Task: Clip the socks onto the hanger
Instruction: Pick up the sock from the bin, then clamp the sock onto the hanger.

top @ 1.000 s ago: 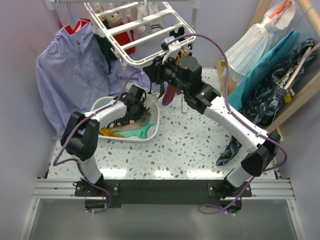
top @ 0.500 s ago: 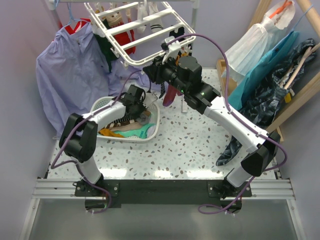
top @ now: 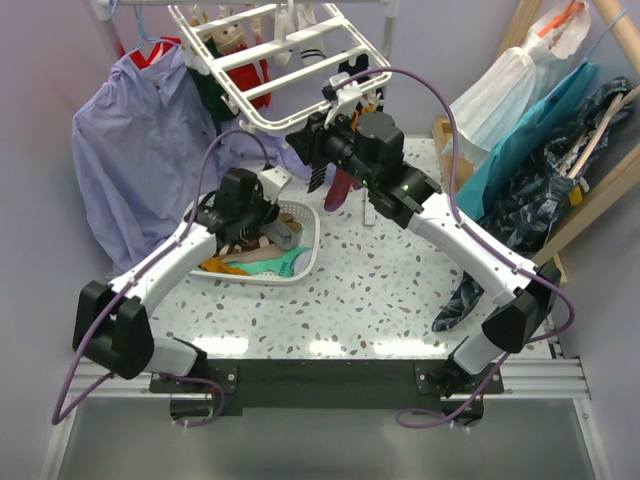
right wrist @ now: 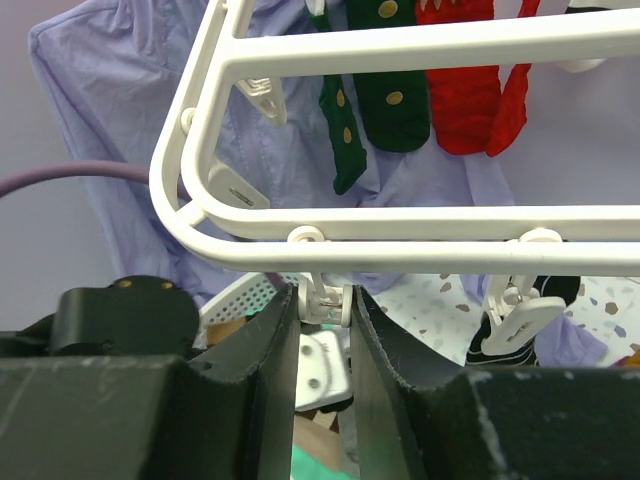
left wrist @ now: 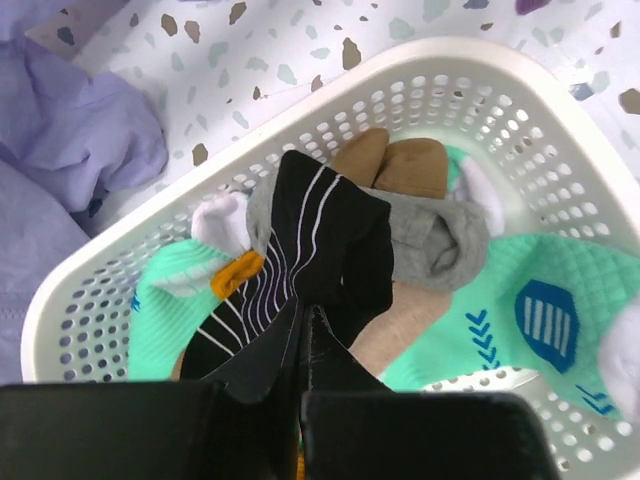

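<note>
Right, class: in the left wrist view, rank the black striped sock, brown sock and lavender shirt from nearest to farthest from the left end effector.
1. black striped sock, pinched in the left end effector
2. brown sock, deeper in the basket, right of centre
3. lavender shirt, outside the basket, upper left

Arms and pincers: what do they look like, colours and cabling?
The left arm and right arm share white links with black joint housings. A purple cable loops along each. The left pincer and right pincer have matte black fingers.
</note>
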